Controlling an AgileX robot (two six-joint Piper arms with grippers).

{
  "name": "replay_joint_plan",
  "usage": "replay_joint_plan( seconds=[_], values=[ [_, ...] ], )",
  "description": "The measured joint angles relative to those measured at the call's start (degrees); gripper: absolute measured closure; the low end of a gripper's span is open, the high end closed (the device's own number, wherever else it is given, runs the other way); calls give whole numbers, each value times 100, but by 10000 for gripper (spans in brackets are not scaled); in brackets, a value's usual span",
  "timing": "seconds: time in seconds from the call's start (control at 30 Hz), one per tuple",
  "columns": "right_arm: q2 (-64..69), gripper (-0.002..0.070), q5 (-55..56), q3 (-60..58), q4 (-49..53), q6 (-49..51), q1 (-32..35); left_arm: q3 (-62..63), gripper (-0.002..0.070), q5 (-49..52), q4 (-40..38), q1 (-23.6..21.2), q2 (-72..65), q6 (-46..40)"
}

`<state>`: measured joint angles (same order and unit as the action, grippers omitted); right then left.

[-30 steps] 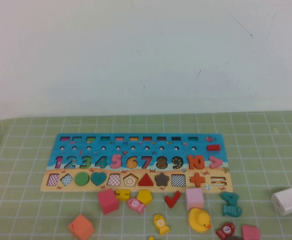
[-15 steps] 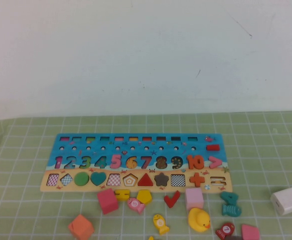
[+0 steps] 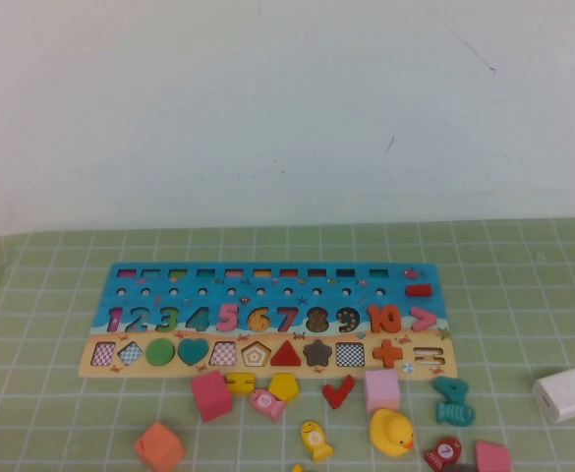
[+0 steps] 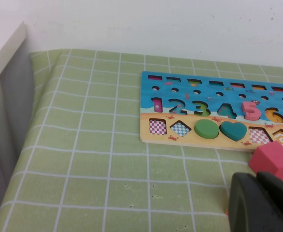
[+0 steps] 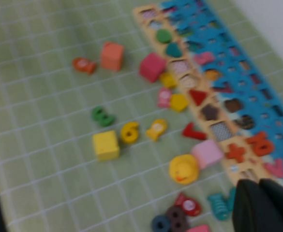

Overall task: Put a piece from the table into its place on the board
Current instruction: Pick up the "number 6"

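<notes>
- The board (image 3: 267, 320) lies flat on the green checked table (image 3: 51, 393), long side facing me, so both arms can reach it.
- In the number row the slot for six (image 3: 259, 319) looks empty. I see an orange printed pattern in it, not a coloured piece. I think that is why the six must go there.
- The piece (image 5: 129, 131), a small yellow 6, lies flat on the table, apart from the board. It sits between a yellow cube (image 5: 105, 145) and a yellow fish (image 5: 156, 129). It is among the loose toys, near a green 3 (image 5: 102, 116).
- I cannot find the six in the high view. It must lie below the edge of that picture.
- The right claw (image 5: 264, 205) hangs over the table near the board's end with the ten. Its fingers are closed and it holds nothing.
- The left claw (image 4: 262, 203) hangs above the table near a pink cube (image 4: 272, 159), just beside the board's front edge. It is closed.
- I think nothing is picked up yet. The right claw is closer to the six, so it should open first.
</notes>
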<state>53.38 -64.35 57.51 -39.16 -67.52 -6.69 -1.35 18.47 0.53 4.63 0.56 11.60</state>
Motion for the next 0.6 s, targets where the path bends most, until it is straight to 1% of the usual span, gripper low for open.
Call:
replay_joint_plan(
  seconds=[0.07, 0.17, 0.3, 0.4, 0.5, 0.6],
  values=[
    [335, 678, 24, 89, 256, 199, -456, 0, 676, 0, 0, 0, 0, 0],
    [874, 678, 190, 178, 875, 748, -1357, 0, 676, 0, 0, 0, 0, 0],
    [1715, 678, 591, 352, 2083, 1638, -2613, 0, 676, 0, 0, 0, 0, 0],
    [2436, 678, 782, 575, 2948, 2416, -3431, 0, 676, 0, 0, 0, 0, 0],
    [3259, 678, 833, 885, 3633, 3081, -4043, 0, 676, 0, 0, 0, 0, 0],
    [3977, 678, 882, 1252, 3994, 3442, -4370, 0, 676, 0, 0, 0, 0, 0]
  ],
)
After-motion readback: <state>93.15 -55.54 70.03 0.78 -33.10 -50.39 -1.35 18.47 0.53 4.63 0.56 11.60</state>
